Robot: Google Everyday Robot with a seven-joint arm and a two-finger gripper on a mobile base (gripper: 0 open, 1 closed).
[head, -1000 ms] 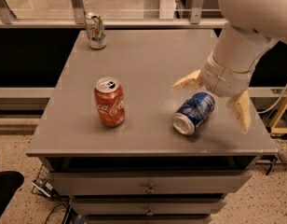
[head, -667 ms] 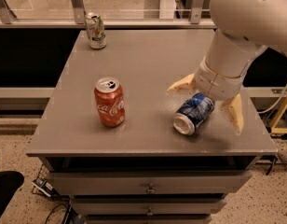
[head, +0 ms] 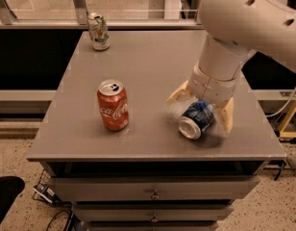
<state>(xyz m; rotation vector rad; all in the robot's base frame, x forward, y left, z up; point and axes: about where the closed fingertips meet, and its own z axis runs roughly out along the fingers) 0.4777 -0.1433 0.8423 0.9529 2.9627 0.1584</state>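
Observation:
A blue can (head: 197, 120) lies on its side on the grey table (head: 148, 71), its top facing the front edge. My gripper (head: 202, 108) hangs right over it, open, with one tan finger (head: 178, 93) to the can's left and the other finger (head: 226, 116) to its right. Neither finger visibly presses the can. A red Coca-Cola can (head: 112, 105) stands upright to the left of the gripper. The white arm (head: 244, 28) reaches in from the upper right.
A green and white can (head: 98, 31) stands upright at the table's back left corner. Drawers (head: 153, 194) run below the table top. A railing and glass panel line the back. A yellow frame (head: 291, 114) stands at the right.
The arm and gripper have shifted left and lower, so the fingers now straddle the blue can more closely. The cans have stayed in place.

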